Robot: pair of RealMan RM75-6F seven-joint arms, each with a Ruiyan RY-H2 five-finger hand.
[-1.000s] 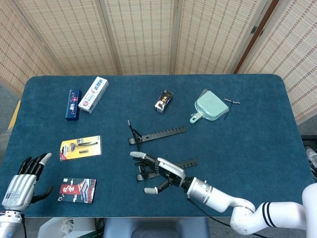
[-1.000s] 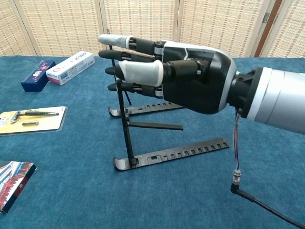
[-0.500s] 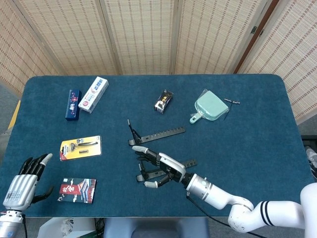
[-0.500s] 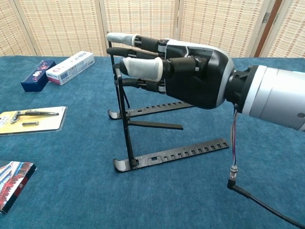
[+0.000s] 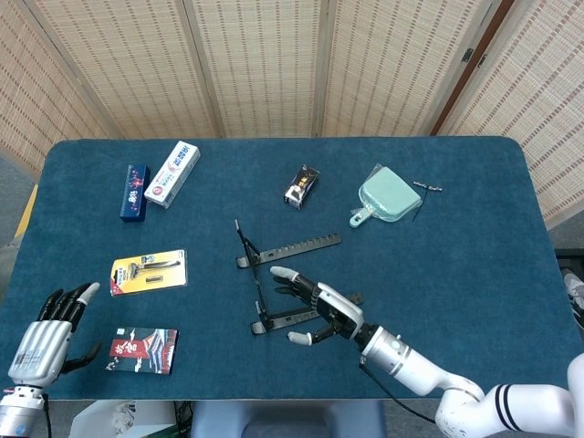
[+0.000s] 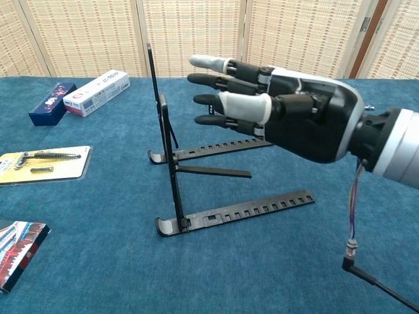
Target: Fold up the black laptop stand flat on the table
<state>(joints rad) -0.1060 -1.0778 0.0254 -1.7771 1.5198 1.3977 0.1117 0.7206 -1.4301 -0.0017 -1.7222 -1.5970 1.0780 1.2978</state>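
Blue felt is covering the table (image 5: 474, 274), with woven screens standing behind it. Fingers (image 6: 216, 82) of the right hand (image 6: 288, 121) are stretching out straight and slightly apart, thumb set across below them, gripping nothing; in the chest view they are hovering just beside the tall uprights of the black laptop stand (image 6: 171, 154), apparently short of touching. That stand is sitting near the table's middle, its two notched base rails lying on the felt and both uprights standing nearly vertical, so by my judgement no folding is done yet: the uprights need pushing down onto the rails. Far off at the near left corner, the left hand (image 5: 44, 333) is resting with fingers loosely spread, empty, beside a small printed packet (image 5: 143, 351).
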